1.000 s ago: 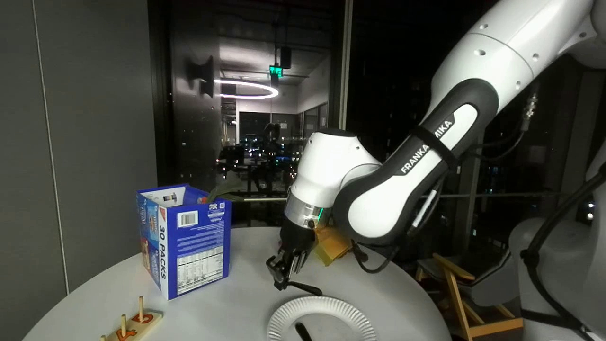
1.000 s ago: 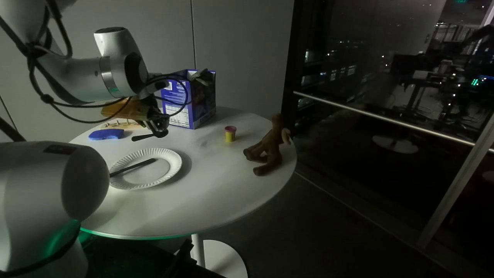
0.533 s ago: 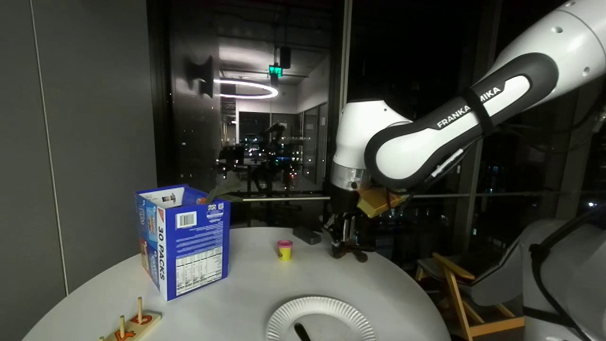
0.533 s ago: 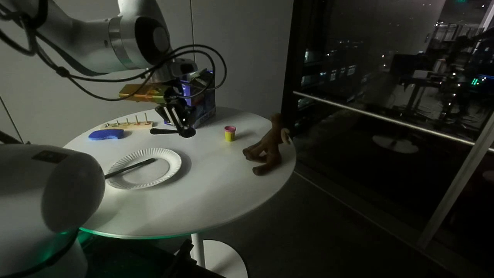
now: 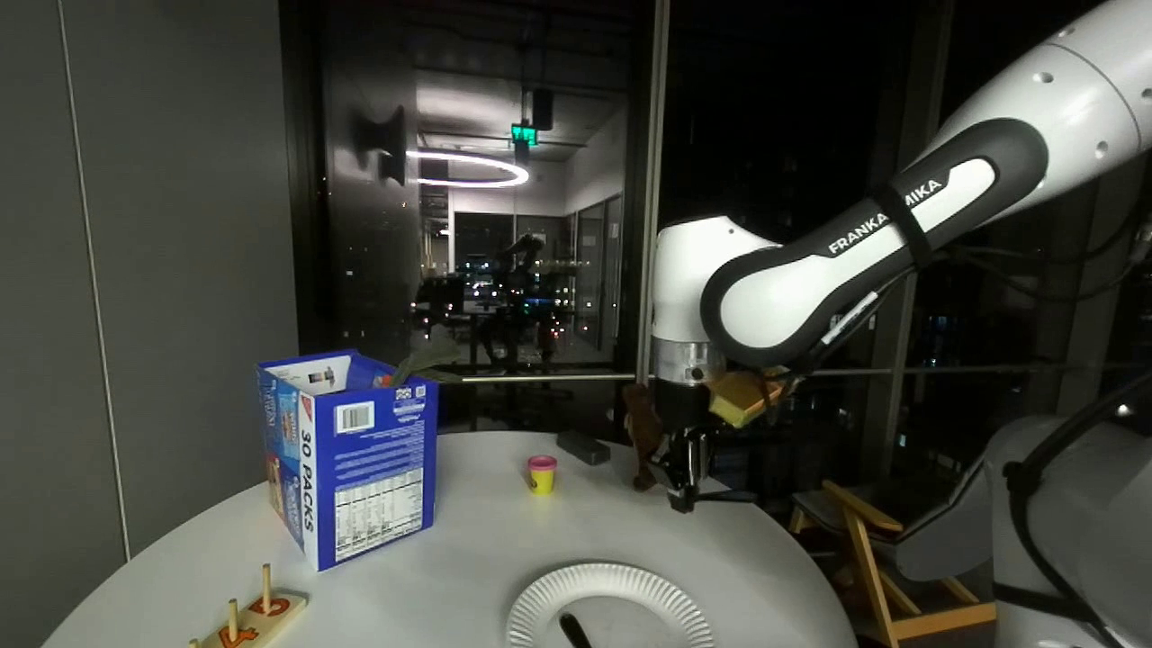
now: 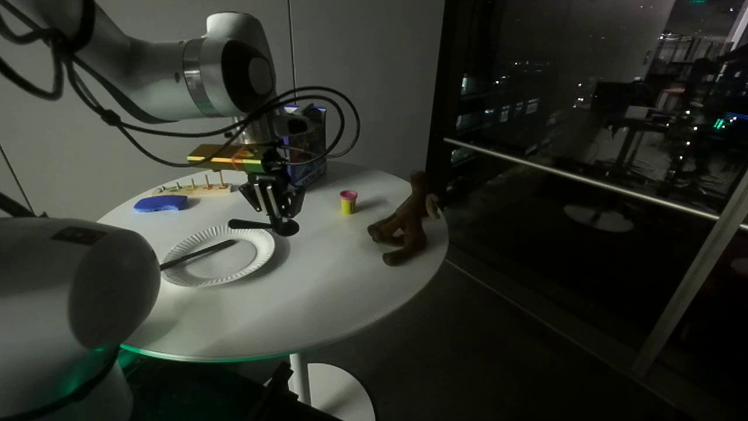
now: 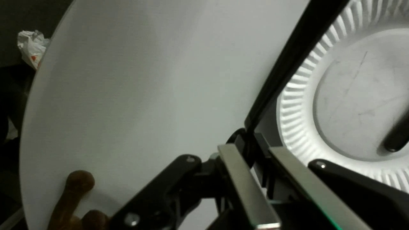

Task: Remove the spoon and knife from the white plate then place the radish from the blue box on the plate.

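White plate (image 6: 266, 248), half cleared by the look of it: the knife (image 6: 198, 255) lies across it, the spoon (image 7: 289, 64) is off but not yet put down. Knife and radish remain to move; the radish, not clearly visible, is presumably inside the blue box (image 5: 348, 459), at ten o'clock from the plate in an exterior view, leaves (image 5: 430, 355) poking out. Pressed nearly together, the tool (image 7: 249, 145) pinches the spoon.

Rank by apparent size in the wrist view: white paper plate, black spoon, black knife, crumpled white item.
1. White paper plate, though cut off
2. Black spoon
3. Black knife and crumpled white item: visible parts look too alike to rank
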You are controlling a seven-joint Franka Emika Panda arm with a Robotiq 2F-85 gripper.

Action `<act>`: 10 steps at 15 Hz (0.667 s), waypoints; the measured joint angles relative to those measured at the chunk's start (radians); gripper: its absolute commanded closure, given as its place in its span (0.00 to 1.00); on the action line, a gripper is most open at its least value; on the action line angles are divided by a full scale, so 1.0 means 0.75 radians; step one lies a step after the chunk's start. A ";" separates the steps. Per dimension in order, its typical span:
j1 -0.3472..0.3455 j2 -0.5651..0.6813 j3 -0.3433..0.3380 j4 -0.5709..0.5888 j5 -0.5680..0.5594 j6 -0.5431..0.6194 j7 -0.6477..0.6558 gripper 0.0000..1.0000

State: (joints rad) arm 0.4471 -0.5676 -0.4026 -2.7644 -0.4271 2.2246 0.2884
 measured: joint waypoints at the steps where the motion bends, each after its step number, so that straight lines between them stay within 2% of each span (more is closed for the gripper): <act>1: 0.010 0.022 -0.021 -0.001 0.000 0.004 -0.009 0.89; 3: 0.037 0.071 -0.068 -0.002 0.000 0.024 -0.024 0.89; 4: 0.052 0.099 -0.092 -0.003 0.000 0.039 -0.031 0.64; 6: 0.080 0.149 -0.135 -0.003 0.000 0.070 -0.045 0.58; 10: 0.108 0.204 -0.177 -0.003 -0.001 0.124 -0.051 0.27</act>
State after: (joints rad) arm 0.5280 -0.4148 -0.5355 -2.7664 -0.4280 2.3178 0.2502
